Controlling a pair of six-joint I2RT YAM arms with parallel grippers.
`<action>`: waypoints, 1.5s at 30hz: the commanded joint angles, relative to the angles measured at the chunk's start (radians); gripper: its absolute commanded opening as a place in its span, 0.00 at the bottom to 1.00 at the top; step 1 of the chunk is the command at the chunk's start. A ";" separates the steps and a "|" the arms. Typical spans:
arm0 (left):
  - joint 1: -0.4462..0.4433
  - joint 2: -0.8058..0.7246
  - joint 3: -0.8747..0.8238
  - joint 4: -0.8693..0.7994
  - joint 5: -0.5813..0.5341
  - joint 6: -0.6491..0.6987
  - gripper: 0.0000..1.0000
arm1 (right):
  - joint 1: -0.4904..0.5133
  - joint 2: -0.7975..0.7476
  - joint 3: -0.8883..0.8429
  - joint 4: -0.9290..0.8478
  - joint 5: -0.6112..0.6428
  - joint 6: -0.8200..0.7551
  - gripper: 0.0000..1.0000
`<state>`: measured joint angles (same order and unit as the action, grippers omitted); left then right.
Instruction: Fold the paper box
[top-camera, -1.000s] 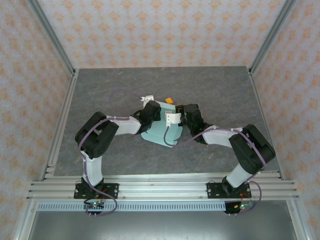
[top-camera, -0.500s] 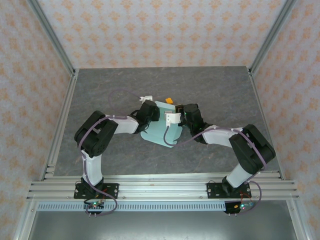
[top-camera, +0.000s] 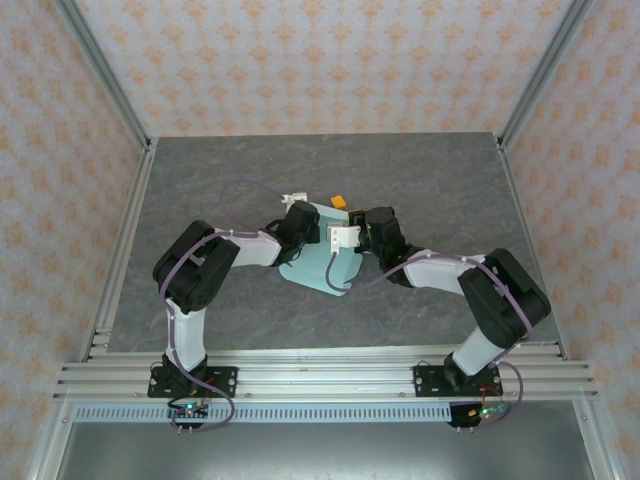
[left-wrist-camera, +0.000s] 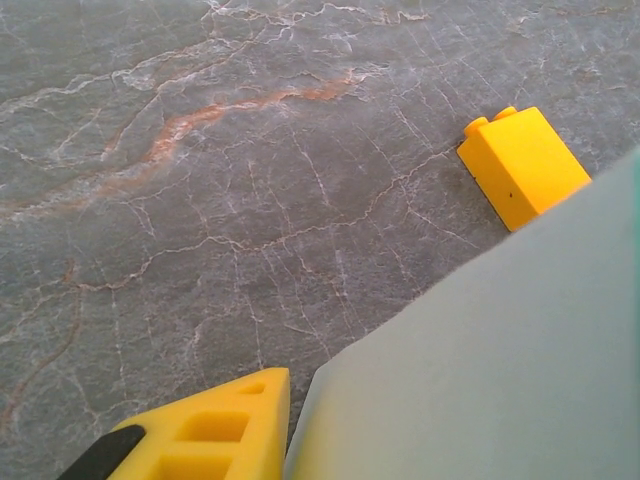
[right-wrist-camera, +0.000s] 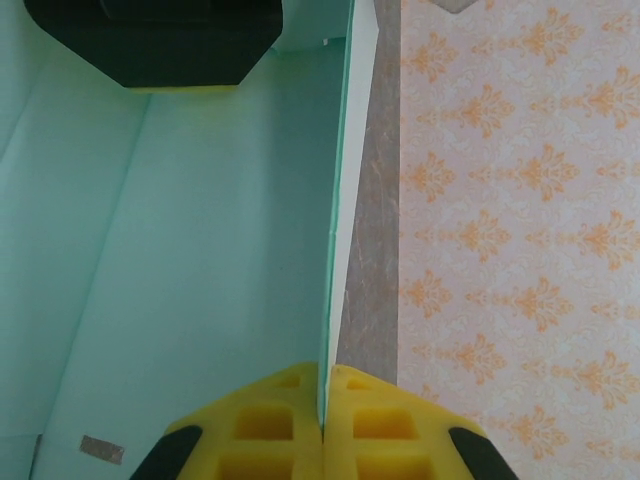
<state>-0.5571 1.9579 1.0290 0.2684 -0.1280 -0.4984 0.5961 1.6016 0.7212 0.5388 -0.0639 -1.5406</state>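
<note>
Middle of counter (top-camera: 220, 180), grey veined stone-look, open room all round: paper box (top-camera: 325, 262), thin smooth mint card, part-folded, rounded near flap. Pinched tight on thin edge at its far-right side: right claw (right-wrist-camera: 323, 425), closed on the card. At far-left edge: left claw (top-camera: 303, 226); part open. Just beside far edge: small yellow block (left-wrist-camera: 522, 165), studded plastic.

a robot lab cell: aluminium frame (top-camera: 320, 372), wallpapered walls (top-camera: 320, 60).
</note>
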 joint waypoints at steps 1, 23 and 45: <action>0.063 0.036 -0.010 -0.137 -0.255 -0.088 0.21 | -0.009 -0.036 -0.002 -0.080 0.033 0.001 0.00; 0.077 -0.154 -0.171 0.084 0.064 0.040 0.56 | -0.014 -0.024 0.017 -0.088 0.055 0.017 0.00; 0.112 -0.260 -0.213 0.087 0.324 0.254 0.64 | -0.013 -0.024 0.024 -0.093 0.052 0.020 0.00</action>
<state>-0.4568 1.7271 0.8345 0.3347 0.1555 -0.3096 0.5922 1.5940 0.7315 0.5087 -0.0402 -1.5253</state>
